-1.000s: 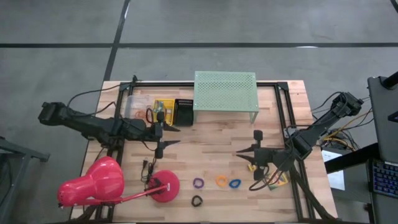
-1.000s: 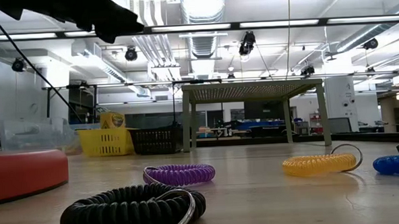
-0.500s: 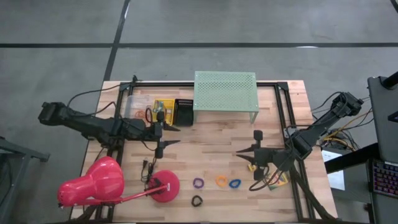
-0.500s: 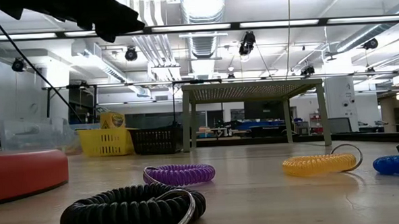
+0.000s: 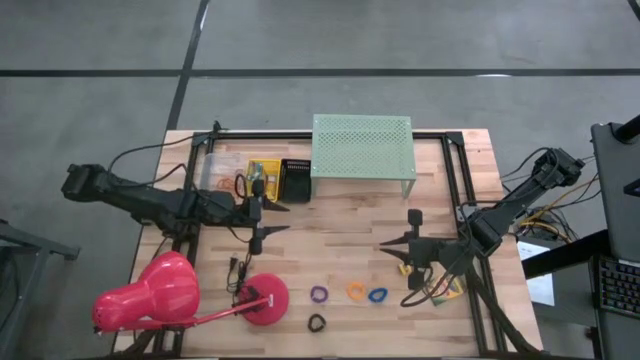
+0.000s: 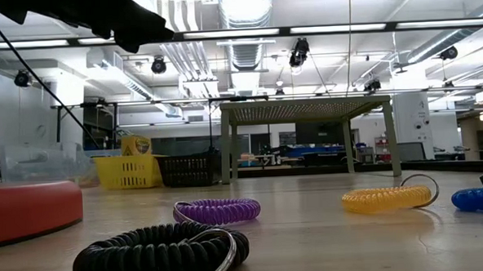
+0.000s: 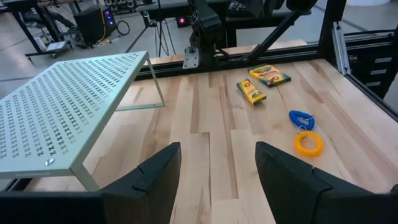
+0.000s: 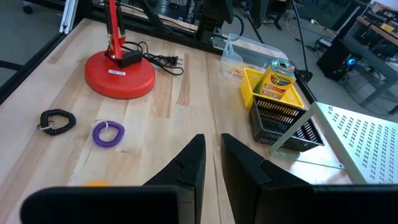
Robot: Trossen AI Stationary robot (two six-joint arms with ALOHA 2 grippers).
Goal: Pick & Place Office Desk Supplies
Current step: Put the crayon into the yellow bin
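Four coiled ring loops lie flat near the table's front edge: purple (image 5: 319, 294), orange (image 5: 355, 291), blue (image 5: 377, 295) and black (image 5: 316, 322). Two crayon boxes (image 7: 251, 91) (image 7: 270, 75) lie flat at the right, beside the right arm's base. Another crayon box (image 8: 278, 81) stands in the yellow basket (image 5: 262, 172). My left gripper (image 5: 276, 219) hovers open left of centre, above the table, with nothing between its fingers. My right gripper (image 5: 385, 247) hovers right of centre, above the loops, its fingers together but for a thin slit, holding nothing.
The mint-green perforated shelf (image 5: 363, 147) stands at the back centre, with a black basket (image 5: 295, 178) beside the yellow one. A clear plastic bin stands at the back left. The pink lamp (image 5: 150, 290) and its red base (image 5: 265, 300) fill the front left.
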